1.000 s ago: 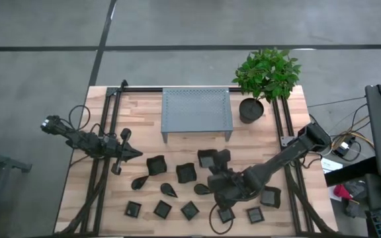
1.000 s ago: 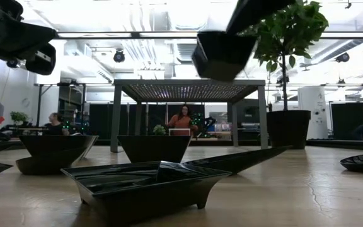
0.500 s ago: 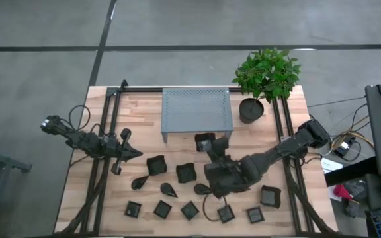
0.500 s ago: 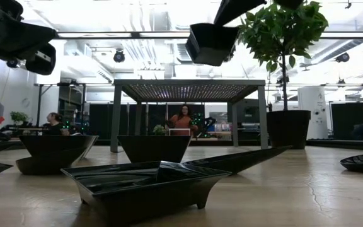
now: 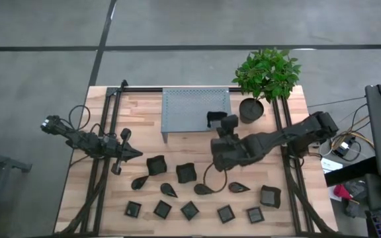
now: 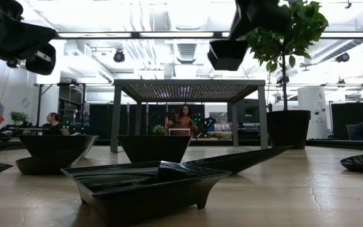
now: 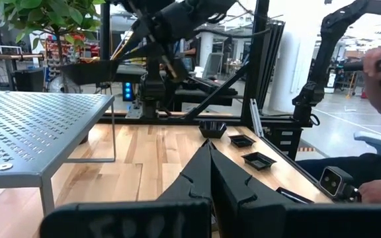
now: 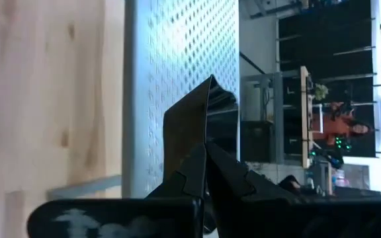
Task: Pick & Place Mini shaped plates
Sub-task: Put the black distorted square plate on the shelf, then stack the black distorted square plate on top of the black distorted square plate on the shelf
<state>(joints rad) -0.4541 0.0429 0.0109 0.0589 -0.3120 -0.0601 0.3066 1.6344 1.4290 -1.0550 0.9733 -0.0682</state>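
Several mini shaped plates [image 5: 186, 172], small black dishes, lie on their bases across the near half of the wooden table. The grey perforated stand [image 5: 194, 109] stands on its legs at the far middle. My right gripper [image 5: 221, 125] reaches in from the table's right and is shut on one small black square dish [image 5: 214, 118] above the stand's near right part. In the low view this dish [image 6: 227, 55] hangs higher than the stand's top [image 6: 188, 89]. At the table's left side, my left gripper [image 5: 136, 153] waits, shut on nothing. My right gripper pinches the dish by its rim [image 8: 201, 135] on the side nearest the fingers, between the two fingers. The fingers come slanting down from the table's right and near side. The dish is lifted clear, a little tilted, over the stand without touching it.
A black round pot [image 5: 251, 110] with a green plant [image 5: 267, 71] stands just right of the stand. Dark frame rails [image 5: 101, 165] run along both sides of the table. People show in the room beyond the table.
My right gripper, still shut on the dish, has carried it from over the table's middle toward the far edge and upward. The dish now hangs over the stand's near right part. The dishes on the table have stayed where they were.
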